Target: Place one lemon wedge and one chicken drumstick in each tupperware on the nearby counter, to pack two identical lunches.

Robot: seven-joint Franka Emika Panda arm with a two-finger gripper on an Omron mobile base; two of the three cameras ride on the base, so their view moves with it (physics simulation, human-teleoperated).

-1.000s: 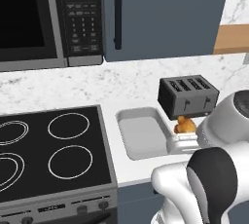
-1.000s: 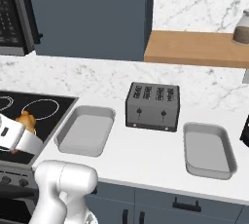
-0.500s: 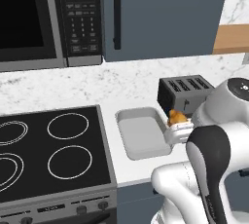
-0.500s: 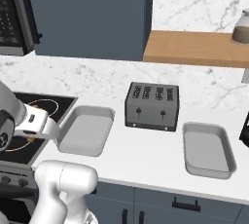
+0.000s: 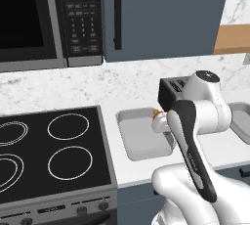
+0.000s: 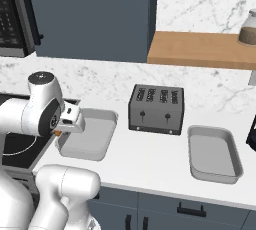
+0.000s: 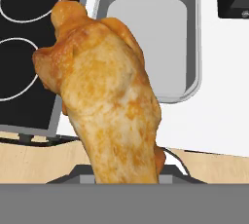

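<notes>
The step in hand was judged to be the carrying of the golden chicken drumstick [image 7: 104,96] to the tupperware beside the stove [image 5: 144,133]. In the hand view the drumstick was seen pinched in the end effector [image 7: 127,172], its thick end rising from between the fingers and its knobbed end pointing toward 11 o'clock. In the left base view only a small orange patch of it [image 5: 156,114] showed at the white hand, just at the right rim of that tray.

The near tray lay on the white worktop [image 6: 150,159], between the stove [image 5: 49,150] at its 9 o'clock and the toaster [image 6: 156,109] at its 3 o'clock in the right base view. The second tupperware [image 6: 214,154] lay beyond the toaster, at about 4 o'clock from it. Both trays appeared bare inside, so the packing was judged to be at an early stage. No lemon wedge could be made out.

In the hand view the near tray lay at about 1 o'clock from the drumstick, and the stove's rings at 10 o'clock. The next move was judged to call for the hand to be brought over the tray's floor, lowered within the walls, and only then opened, so that the drumstick would not be dropped on the rim or roll out onto the worktop.
</notes>
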